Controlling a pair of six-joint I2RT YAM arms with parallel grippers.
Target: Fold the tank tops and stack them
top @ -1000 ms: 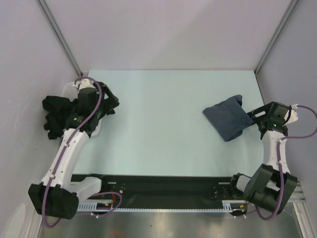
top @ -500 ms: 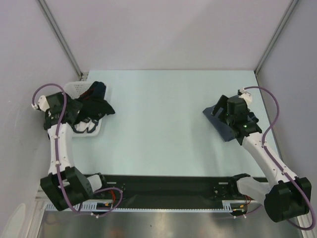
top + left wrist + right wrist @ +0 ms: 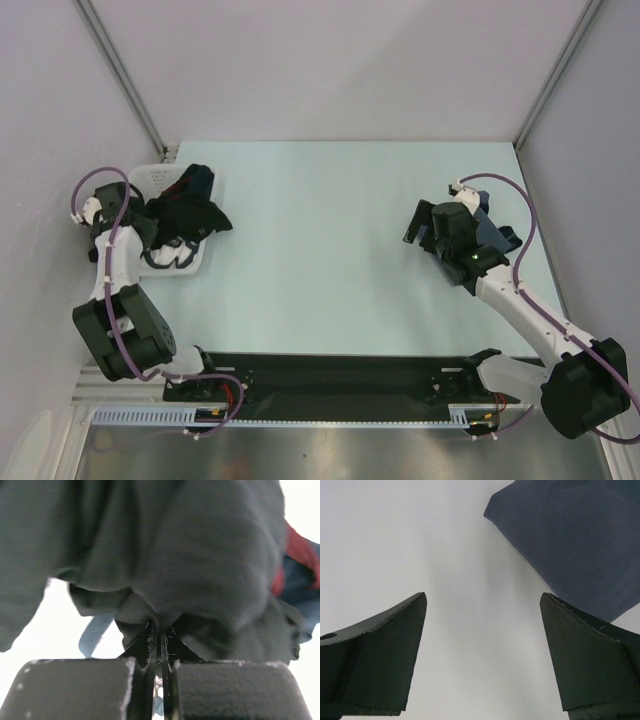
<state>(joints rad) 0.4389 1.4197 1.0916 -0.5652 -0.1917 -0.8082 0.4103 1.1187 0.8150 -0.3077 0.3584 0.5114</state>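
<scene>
The black tank top (image 3: 190,215) lies bunched in a white basket (image 3: 150,178) at the far left. My left gripper (image 3: 153,228) is at the basket's left side, shut on a fold of that black cloth (image 3: 200,555), which fills the left wrist view; the jaws pinch it (image 3: 159,632). The slate blue-grey tank top (image 3: 494,224) lies folded at the right, partly under my right arm. My right gripper (image 3: 416,228) hangs open just left of it over bare table (image 3: 482,655), with the top's corner (image 3: 570,540) beyond its right finger.
A red and blue piece of cloth (image 3: 297,565) shows behind the black top in the basket. A pale strap (image 3: 95,632) hangs below the bunch. Grey walls with metal posts close in the pale table (image 3: 320,240) on three sides.
My left gripper has shut on the black cloth at the basket. My right arm swung in over the folded blue-grey top and its open gripper moved left past the top's edge.
</scene>
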